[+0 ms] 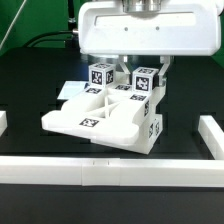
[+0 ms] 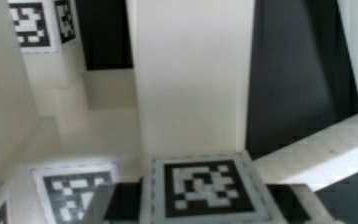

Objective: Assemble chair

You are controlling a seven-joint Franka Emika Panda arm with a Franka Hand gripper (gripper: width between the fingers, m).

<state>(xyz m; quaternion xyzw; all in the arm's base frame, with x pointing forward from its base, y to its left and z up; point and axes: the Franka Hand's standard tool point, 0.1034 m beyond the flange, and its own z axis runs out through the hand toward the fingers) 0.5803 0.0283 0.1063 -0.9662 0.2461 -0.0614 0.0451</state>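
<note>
The chair [image 1: 100, 115] stands partly built in the middle of the black table: a white seat slab [image 1: 92, 120] with tagged blocks on it. Two short tagged posts rise at its back, one [image 1: 100, 73] toward the exterior view's left and one [image 1: 143, 82] toward its right. My gripper [image 1: 142, 76] hangs straight above, its fingers on either side of the right post. In the wrist view this post's tag [image 2: 202, 185] lies between the dark fingers [image 2: 130, 196] of my gripper [image 2: 208, 205]. The fingers are pressed against its sides. I hold nothing else.
White border rails frame the table at the front [image 1: 110, 170], at the exterior view's left [image 1: 3, 122] and at its right [image 1: 212, 135]. A long white chair part [image 2: 190, 80] runs beneath the gripper in the wrist view, with another tag [image 2: 69, 192] beside it.
</note>
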